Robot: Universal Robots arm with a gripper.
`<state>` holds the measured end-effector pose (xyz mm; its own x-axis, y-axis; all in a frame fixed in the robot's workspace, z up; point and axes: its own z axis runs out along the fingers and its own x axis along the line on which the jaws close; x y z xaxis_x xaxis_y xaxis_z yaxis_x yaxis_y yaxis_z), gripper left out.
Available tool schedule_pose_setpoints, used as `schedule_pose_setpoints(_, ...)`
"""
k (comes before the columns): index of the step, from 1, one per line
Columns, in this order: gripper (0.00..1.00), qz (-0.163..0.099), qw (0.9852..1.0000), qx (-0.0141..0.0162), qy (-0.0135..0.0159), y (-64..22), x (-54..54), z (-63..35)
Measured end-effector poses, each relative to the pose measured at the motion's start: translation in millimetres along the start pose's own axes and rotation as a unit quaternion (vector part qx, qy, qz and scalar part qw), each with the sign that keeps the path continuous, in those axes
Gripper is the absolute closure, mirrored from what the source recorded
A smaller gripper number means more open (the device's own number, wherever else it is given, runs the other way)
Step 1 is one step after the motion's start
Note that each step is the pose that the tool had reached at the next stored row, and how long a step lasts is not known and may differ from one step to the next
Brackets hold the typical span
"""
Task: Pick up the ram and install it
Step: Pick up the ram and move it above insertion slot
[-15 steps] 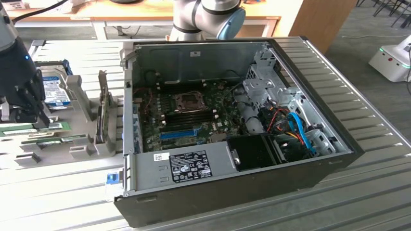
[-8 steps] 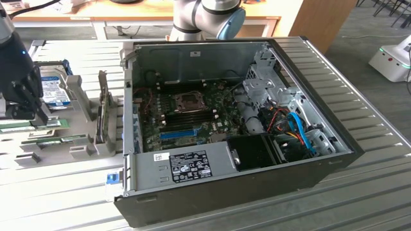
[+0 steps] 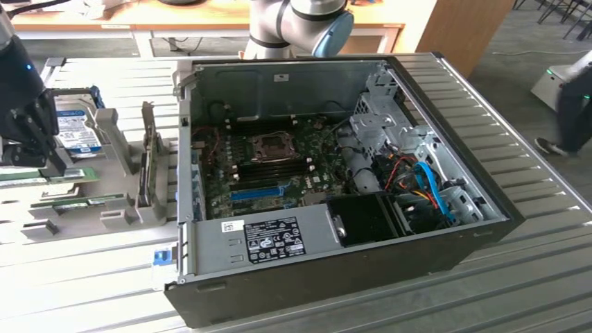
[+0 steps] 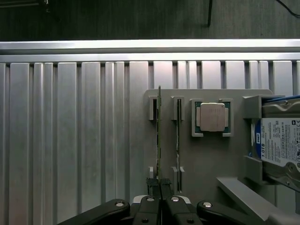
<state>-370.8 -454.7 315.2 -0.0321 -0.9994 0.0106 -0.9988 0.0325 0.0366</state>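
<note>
The ram [image 4: 159, 131] is a thin green stick seen edge-on, lifted out of a slot of the grey holder tray [image 4: 206, 159]. My gripper [image 4: 159, 183] is shut on its middle, one black finger on each side. A second green stick [image 4: 178, 136] stands in the neighbouring slot, untouched. In the exterior view my gripper [image 3: 41, 166] hangs over the tray [image 3: 120, 166] at the far left, holding a green stick [image 3: 46, 178]. The open computer case [image 3: 462, 229] lies in the middle, with its dark memory slots [image 3: 268, 166] beside the processor socket [image 3: 274, 144].
A processor chip [image 4: 212, 117] and a hard drive [image 4: 281, 140] with a blue-and-white label sit on the same tray. The tray and case rest on a ribbed metal table [image 3: 518, 291]. A person's leg [image 3: 569, 104] stands at the exterior view's right.
</note>
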Motion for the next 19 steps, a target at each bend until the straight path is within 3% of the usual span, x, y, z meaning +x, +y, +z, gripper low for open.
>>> schedule_pose_setpoints(19,0.88,0.000,1.0000,0.0000,0.0000,0.9,0.2,-24.0)
